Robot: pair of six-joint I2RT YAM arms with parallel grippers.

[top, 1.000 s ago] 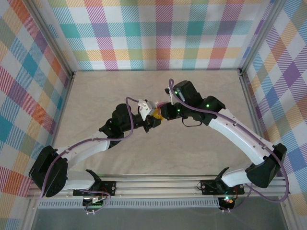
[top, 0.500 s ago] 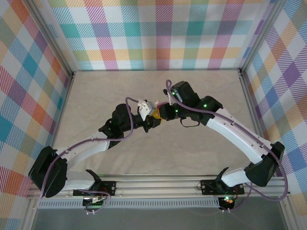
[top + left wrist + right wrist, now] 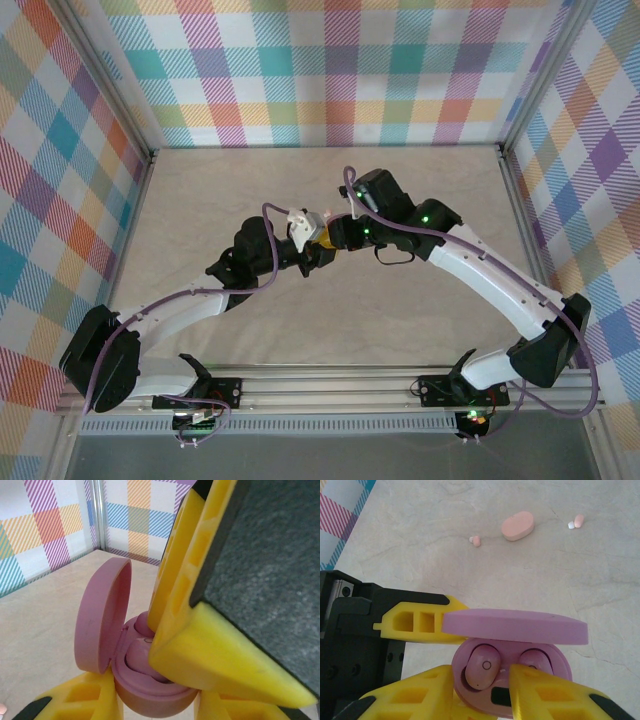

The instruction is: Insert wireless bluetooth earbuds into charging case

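My left gripper (image 3: 155, 706) is shut on the base of an open purple charging case (image 3: 150, 695), held above the table at mid-scene (image 3: 327, 241). Its lid (image 3: 515, 626) stands up. Two purple earbuds lie in the sockets: the left one (image 3: 482, 667) sits tilted, and the right one (image 3: 536, 659) is partly behind a finger. My right gripper (image 3: 482, 682) hangs over the case, open, its yellow fingers (image 3: 420, 695) either side of the left earbud with small gaps. In the left wrist view a right finger (image 3: 210, 630) hides most of the case's inside.
On the table beyond lie a shut salmon-pink case (image 3: 518, 525) and two pale pink earbuds, one to its left (image 3: 476, 541) and one to its right (image 3: 577, 521). Checked walls and metal rails (image 3: 150, 160) bound the table.
The right gripper has opened wider over the case. The left arm has held still with the case.
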